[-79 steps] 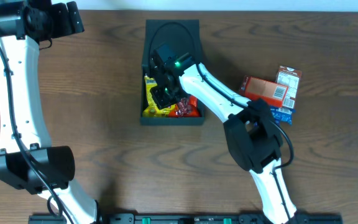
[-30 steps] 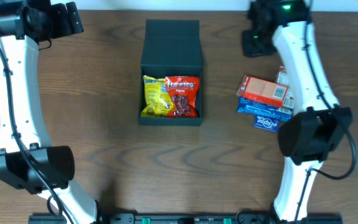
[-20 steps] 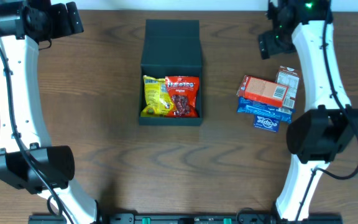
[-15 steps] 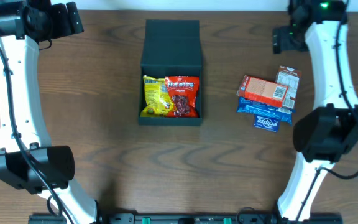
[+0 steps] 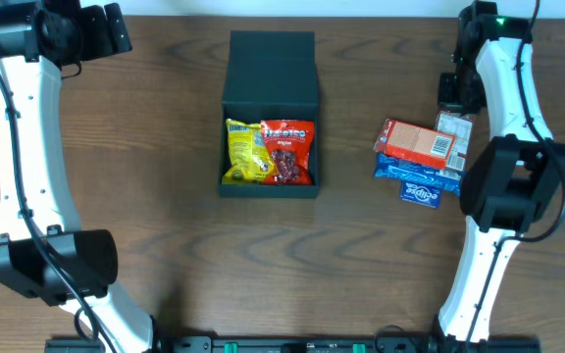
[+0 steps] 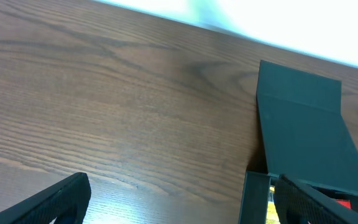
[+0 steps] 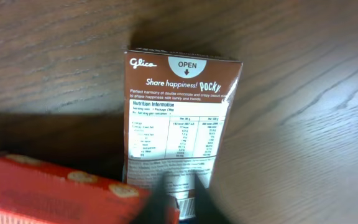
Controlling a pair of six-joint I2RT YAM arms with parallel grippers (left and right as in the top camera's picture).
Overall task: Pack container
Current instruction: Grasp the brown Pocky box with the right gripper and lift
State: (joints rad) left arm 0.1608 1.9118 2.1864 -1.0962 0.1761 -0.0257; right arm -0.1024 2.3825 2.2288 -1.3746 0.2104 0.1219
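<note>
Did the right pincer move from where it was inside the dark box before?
Yes. The right pincer left the container and swung right across the table, and is now over the Pocky box.

R pincer (image 7: 178,194) out of container (image 5: 271,69), now shut over Pocky box (image 7: 182,112).

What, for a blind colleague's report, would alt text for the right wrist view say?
A brown Glico Pocky box lies back-up on the wooden table, its nutrition panel facing the camera. The corner of an orange-red carton overlaps its lower left, and the right pincer, dark and blurred, hangs shut over its lower edge.
</note>
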